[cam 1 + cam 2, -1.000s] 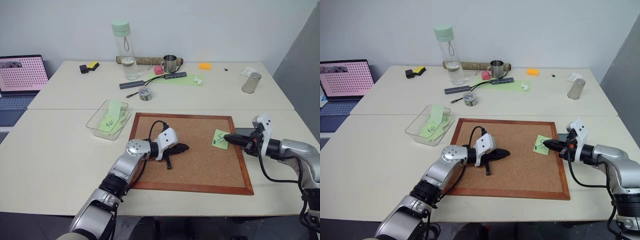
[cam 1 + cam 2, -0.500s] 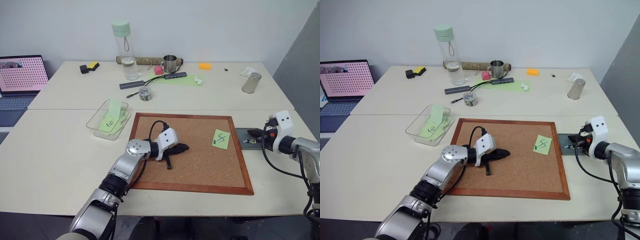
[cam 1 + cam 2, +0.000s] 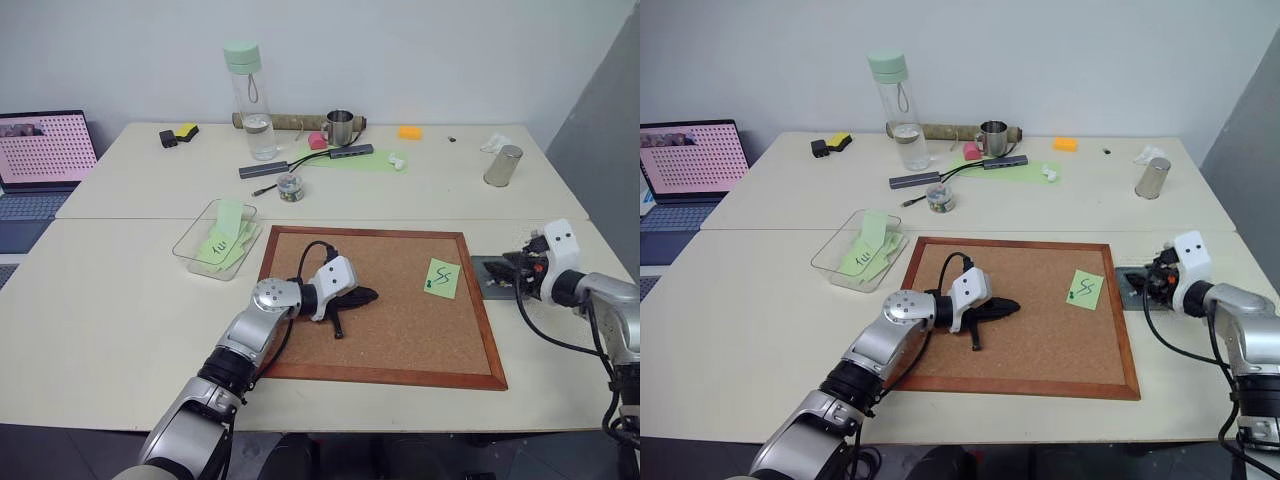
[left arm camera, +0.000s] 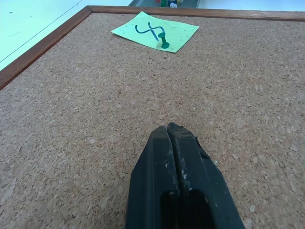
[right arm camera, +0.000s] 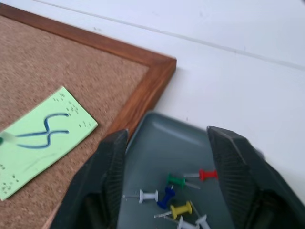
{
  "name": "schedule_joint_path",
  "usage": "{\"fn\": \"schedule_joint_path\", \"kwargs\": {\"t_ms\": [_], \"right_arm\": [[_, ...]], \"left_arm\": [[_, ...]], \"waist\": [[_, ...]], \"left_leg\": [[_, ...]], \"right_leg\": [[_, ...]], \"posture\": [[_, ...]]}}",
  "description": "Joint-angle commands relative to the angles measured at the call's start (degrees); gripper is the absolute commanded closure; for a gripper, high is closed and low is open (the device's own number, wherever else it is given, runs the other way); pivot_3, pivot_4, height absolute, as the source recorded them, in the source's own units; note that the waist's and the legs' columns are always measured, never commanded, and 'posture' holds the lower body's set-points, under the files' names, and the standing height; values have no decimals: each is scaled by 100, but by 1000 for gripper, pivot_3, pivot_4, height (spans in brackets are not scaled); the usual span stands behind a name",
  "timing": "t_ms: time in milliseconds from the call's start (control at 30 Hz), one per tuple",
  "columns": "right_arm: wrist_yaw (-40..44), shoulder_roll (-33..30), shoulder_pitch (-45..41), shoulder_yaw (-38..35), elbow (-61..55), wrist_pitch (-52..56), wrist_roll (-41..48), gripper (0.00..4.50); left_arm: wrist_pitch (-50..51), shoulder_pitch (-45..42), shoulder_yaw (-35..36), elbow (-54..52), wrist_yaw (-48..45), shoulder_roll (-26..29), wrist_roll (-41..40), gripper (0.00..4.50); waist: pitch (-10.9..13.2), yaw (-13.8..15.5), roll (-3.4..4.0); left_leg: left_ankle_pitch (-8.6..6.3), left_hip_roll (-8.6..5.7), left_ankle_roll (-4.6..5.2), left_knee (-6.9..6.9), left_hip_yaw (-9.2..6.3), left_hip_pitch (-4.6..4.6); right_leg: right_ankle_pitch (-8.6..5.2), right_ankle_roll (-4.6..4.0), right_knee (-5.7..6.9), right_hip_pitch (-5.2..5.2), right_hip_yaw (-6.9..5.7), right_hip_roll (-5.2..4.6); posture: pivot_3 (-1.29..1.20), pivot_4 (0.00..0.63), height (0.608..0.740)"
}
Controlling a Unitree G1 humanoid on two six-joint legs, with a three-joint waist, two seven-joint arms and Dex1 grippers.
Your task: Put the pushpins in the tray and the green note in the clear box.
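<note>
Pins (image 5: 174,195) lie loose in the grey tray (image 5: 181,143) at the right edge of the head view, beside the corkboard (image 3: 390,310): red, green, blue, yellow and white ones. Right gripper (image 5: 169,148) hangs over that tray, fingers spread wide, nothing between them. Green note (image 3: 441,278) sits on the board's right side, one green pin (image 4: 163,42) stuck through it. Left gripper (image 4: 177,138) rests mid-board, fingers pressed together, empty. Upper left of the board, the clear box (image 3: 190,244) holds other green notes (image 3: 224,240).

Water bottle (image 3: 248,98), metal mug (image 3: 340,127) on far table, laptop to its left.
</note>
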Motion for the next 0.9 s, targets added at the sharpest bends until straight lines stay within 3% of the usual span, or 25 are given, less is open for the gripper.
{"fn": "schedule_joint_path", "kwargs": {"t_ms": [33,233,533,900], "right_arm": [[591,-76,170,234,-848,-201,199,1616],[702,385,169,917,-1092,-447,-18,1616],[652,814,-131,1089,-264,-801,-250,1616],[704,931,-105,1052,135,-1020,-271,3583]], "left_arm": [[161,228,-184,256,-37,73,243,4500],[187,239,-195,221,-49,68,240,4500],[233,258,-187,163,-36,89,243,4500],[260,284,-185,128,-26,104,239,4500]], "waist": [[0,-6,0],[-2,-6,-4],[-2,-3,-4],[-2,-5,-4]], "left_leg": [[0,0,0,0,0,0],[0,0,0,0,-2,1],[0,0,-1,1,-3,2],[0,0,-1,0,-3,2]], "right_leg": [[0,0,0,0,0,0],[-1,1,1,1,0,1],[0,0,-1,0,-1,0],[0,0,-2,0,0,0]], "posture": [[0,150,740],[0,150,740],[0,150,740],[0,150,740]]}}
